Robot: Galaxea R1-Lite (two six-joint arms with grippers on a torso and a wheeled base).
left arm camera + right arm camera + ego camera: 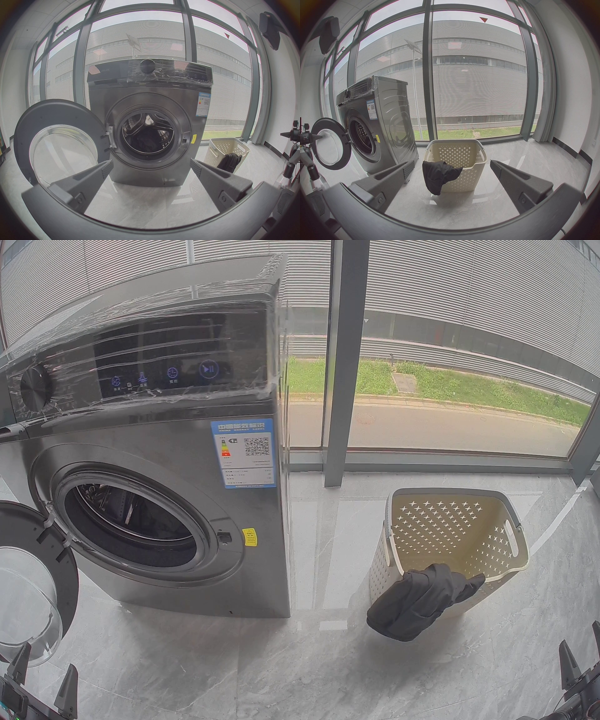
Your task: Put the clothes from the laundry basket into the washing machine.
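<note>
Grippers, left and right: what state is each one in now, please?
Dark grey left gripper: open, holding nothing.
Dark grey right gripper: open, holding nothing.

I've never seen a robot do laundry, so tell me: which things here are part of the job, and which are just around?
Part of the job: washing machine, its open door, laundry basket, dark garment draped over the basket's rim, left claw and right claw, both open.
Just around: window post, grass strip outside, road.

Grey marble floor [350,665], tall window [450,334], grass strip [487,390] outside
</note>
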